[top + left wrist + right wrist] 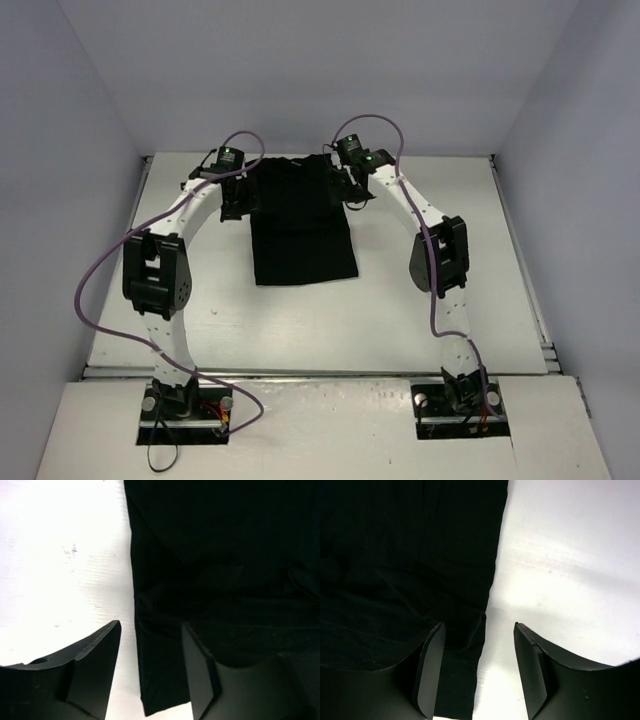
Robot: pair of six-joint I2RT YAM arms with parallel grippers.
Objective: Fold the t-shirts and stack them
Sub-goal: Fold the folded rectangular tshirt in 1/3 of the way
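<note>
**Near zone.** The arm bases sit at the near edge of the table (300, 330), and bare surface lies between them and the t-shirt (303, 245). The t-shirt lies flat at mid-table as a narrow black rectangle. Its long axis runs away from the bases, and its near edge is straight and free.

**Far zone.** Both arms reach to the garment's far end.
- The left gripper (150, 630) has its fingers spread wide astride the cloth's left edge, one over bare table and the other over fabric.
- The right gripper (479, 627) mirrors this on the right edge, equally wide and holding nothing.
- Whether any fingertip touches the table cannot be told.

**Hazards, as judged:**
1. Partial pinch. Overlapping layers show near the left edge. Fingers that close too high would likely take only the upper layer, and the fold beneath would open.
2. Unequal grip. If one side catches and the other slips off the edge, the lifted end would skew and the next fold would land crooked.
3. Drag. Carrying the far end toward the bases too low could bunch the cloth and shift the free near edge.
4. Poor contrast. Black fingers over black fabric make it hard to judge the overlap on the cloth side.
</note>
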